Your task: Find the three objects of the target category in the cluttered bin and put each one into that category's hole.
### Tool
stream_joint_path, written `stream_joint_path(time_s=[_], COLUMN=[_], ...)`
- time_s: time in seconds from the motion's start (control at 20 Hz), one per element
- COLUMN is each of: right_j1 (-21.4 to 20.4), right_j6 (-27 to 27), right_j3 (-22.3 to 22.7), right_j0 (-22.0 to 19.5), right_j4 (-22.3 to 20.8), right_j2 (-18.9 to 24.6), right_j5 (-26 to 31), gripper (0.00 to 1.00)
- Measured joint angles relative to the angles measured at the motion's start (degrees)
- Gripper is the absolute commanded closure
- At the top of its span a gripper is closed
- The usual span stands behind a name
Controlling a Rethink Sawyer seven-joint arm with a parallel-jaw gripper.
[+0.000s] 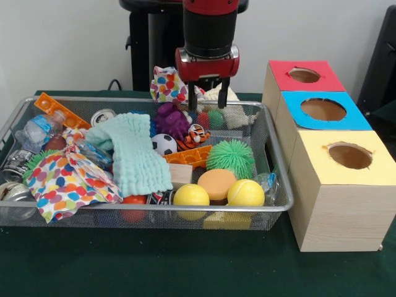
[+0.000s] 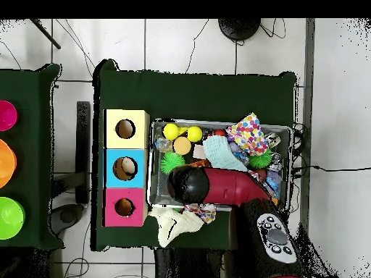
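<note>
The gripper (image 1: 207, 99) hangs with fingers apart and empty over the bin's (image 1: 281, 204) far side, above a purple toy (image 1: 171, 119)

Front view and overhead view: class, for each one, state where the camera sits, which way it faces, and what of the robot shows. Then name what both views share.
Front view: sits across the table, faces the robot; the red arm descends from above, its end effector open over the bin.
Overhead view: sits above, looks straight down, robot's base at the bottom; the arm covers part of the bin.
Shared: the bin, the yellow box, blue box and red box.
</note>
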Motion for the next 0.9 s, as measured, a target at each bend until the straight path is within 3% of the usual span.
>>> stream_joint_path(time_s=[0.5, 0.9], right_j1=[2.8, 6.3], right_j6=[0.0, 0.0], right_j3=[0.0, 0.0], right_j0=[-1.0, -2.4], right_j4=[-0.1, -3.1], right_j2=[0.0, -0.1], right_j5=[-3.3, -7.3], gripper=[0.0, 0.0])
